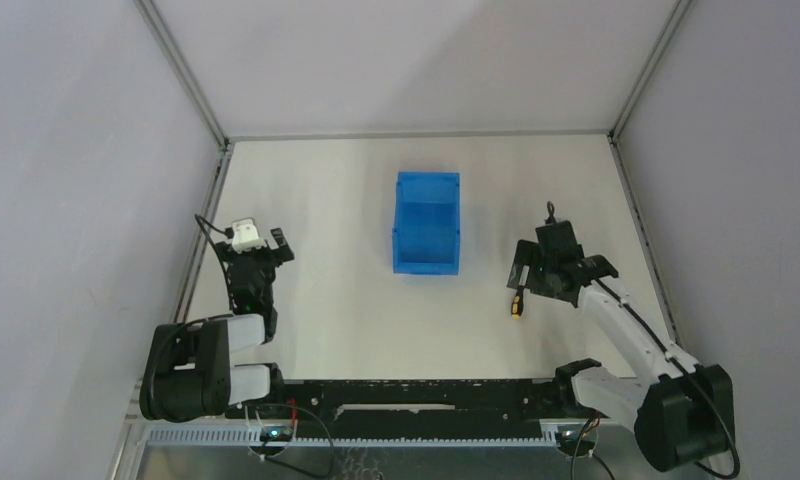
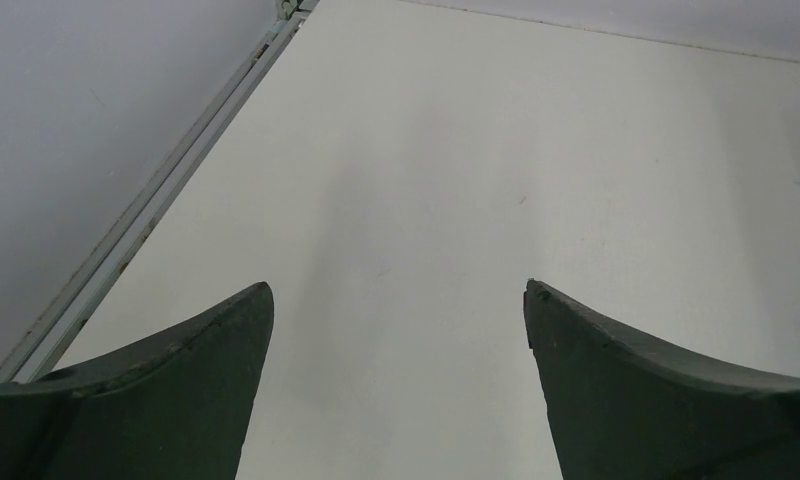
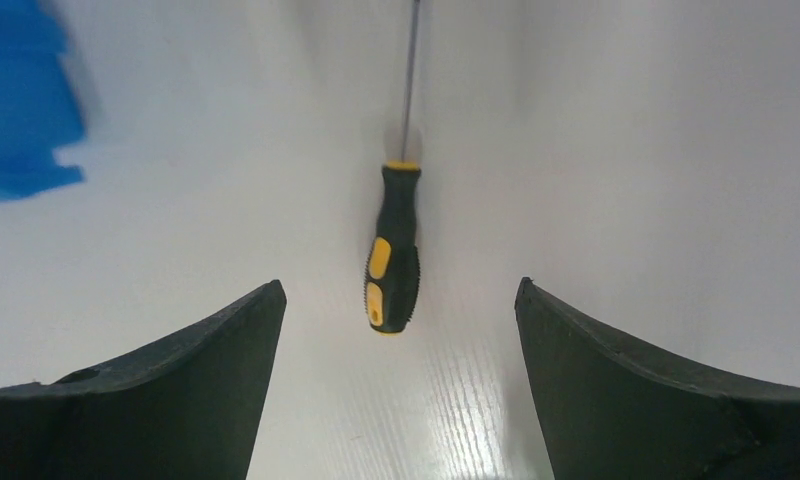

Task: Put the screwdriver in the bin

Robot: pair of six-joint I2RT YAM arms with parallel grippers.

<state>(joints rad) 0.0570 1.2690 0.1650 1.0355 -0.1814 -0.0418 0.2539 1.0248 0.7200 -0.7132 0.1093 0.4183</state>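
The screwdriver [image 3: 393,255] lies flat on the white table, black handle with yellow-orange patches nearest me and its thin dark shaft pointing away. In the top view the screwdriver [image 1: 517,305] sits right of the bin, its shaft partly hidden under my right gripper [image 1: 533,271]. That right gripper [image 3: 398,284] hovers over the handle end, open, jaws wide on either side and touching nothing. The bright blue bin [image 1: 426,222] stands upright mid-table; a blurred corner of the bin [image 3: 21,110] shows at upper left. My left gripper [image 2: 398,285] is open over bare table, far left.
A metal frame rail [image 2: 146,215] runs along the table's left edge beside my left gripper [image 1: 254,262]. Grey walls enclose the table on the left, back and right. The arm bases and a black rail [image 1: 416,395] line the near edge.
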